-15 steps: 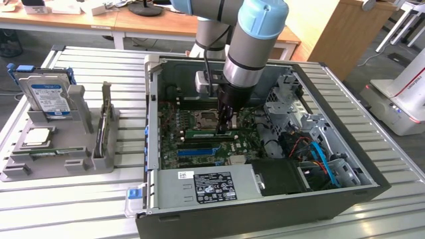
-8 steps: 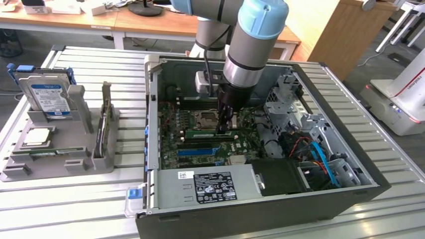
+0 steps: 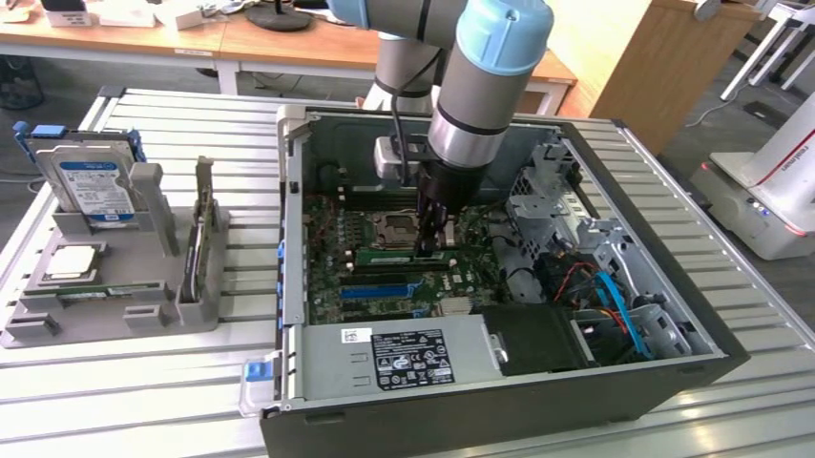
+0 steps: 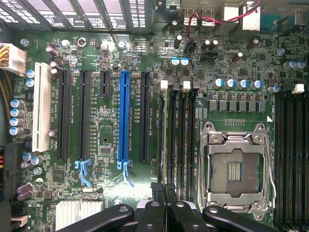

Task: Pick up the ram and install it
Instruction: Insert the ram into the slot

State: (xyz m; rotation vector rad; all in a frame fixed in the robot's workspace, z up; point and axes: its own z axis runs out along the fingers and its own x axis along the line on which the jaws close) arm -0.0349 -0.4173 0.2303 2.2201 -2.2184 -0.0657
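Grey fixture tray [image 3: 26, 329] sits near the left edge of the slatted table [image 3: 153, 401], w/ a hard drive [image 3: 87, 186] standing at its back and a silver processor [image 3: 73, 262] lying in front of it; neither is in play.

Mid-table is the open PC case [image 3: 510, 410], mobo [image 3: 344, 229] facing up. The ram [image 3: 382, 256] lies along the slot bank just beside the CPU socket [image 3: 395, 227], on the side toward the case's power-supply end. It's low, at slot height, edge up.

The gripper [image 3: 429, 250] is down on the ram's right part, fingers drawn in narrow, tips at its top edge. Can't tell whether they pinch the stick or just bear on it. In the wrist view the tips sit together over the memory slots [image 4: 176, 135].

Handling, as a judgement: light, thin, stiff along its length but it won't take twisting, and chips and contacts are fragile. Best taken by the long top edge near the middle, flat faces between the pads, kept square to the slot.
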